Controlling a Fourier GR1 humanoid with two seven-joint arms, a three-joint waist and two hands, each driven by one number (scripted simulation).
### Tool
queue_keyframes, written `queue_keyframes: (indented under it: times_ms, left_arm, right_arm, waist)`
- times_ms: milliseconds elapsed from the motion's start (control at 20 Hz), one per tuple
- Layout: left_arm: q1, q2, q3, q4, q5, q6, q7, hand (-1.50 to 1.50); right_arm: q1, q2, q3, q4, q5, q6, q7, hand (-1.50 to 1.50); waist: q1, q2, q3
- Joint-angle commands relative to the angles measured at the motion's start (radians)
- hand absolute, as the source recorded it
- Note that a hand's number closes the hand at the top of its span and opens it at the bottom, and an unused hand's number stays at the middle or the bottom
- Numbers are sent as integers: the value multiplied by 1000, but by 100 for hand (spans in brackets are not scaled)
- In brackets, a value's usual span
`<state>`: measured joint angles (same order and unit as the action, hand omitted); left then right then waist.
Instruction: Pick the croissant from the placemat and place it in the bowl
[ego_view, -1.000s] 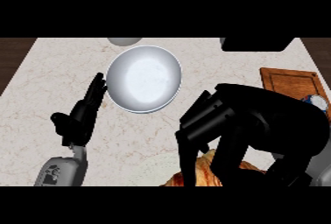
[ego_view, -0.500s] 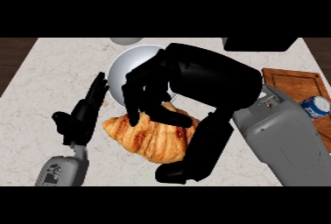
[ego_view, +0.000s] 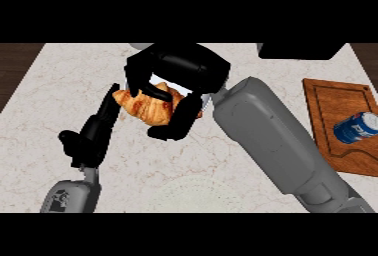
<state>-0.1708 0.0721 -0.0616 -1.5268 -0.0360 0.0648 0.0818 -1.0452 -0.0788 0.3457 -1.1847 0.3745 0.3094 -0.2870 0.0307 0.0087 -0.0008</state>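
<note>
The black right hand (ego_view: 177, 70) curls around the golden-brown flaky croissant (ego_view: 151, 106), holding it up above the white round bowl (ego_view: 164, 80), which is mostly hidden. Picking up is done; letting go into the bowl is left. The left hand (ego_view: 92, 135) rests spread on the marble desk (ego_view: 221, 165).

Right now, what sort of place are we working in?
Probably a kitchen: a pale marble-look counter, a wooden cutting board with a blue can lying on it, and a croissant held in the right hand.

Blue can (ego_view: 357, 127) lying on wooden board (ego_view: 325, 125), rt side; marble counter (ego_view: 221, 165).
</note>
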Motion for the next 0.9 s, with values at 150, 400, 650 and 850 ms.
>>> queue_keyframes:
  times_ms: [150, 400, 650, 850]
  left_arm:
    - [-18, -24, -25, -35, -22, 21, 34, 0]
    - [-16, -14, -14, 1, -13, -3, 5, 0]
    - [-35, -16, -18, 25, -19, -9, -19, 0]
    - [4, -23, -39, -16, -20, -13, -6, 0]
  right_arm:
    - [-51, 76, 46, 385, 154, -225, -227, 150]
    - [-158, 76, -10, 651, 174, -206, -355, 150]
    - [-193, 79, 2, 800, 136, -70, -357, -150]
    - [-229, 79, -29, 887, 114, -8, -481, -150]
  waist:
    - [12, 4, 0]
    - [18, 9, 0]
    - [30, 13, 0]
    - [48, 18, 0]
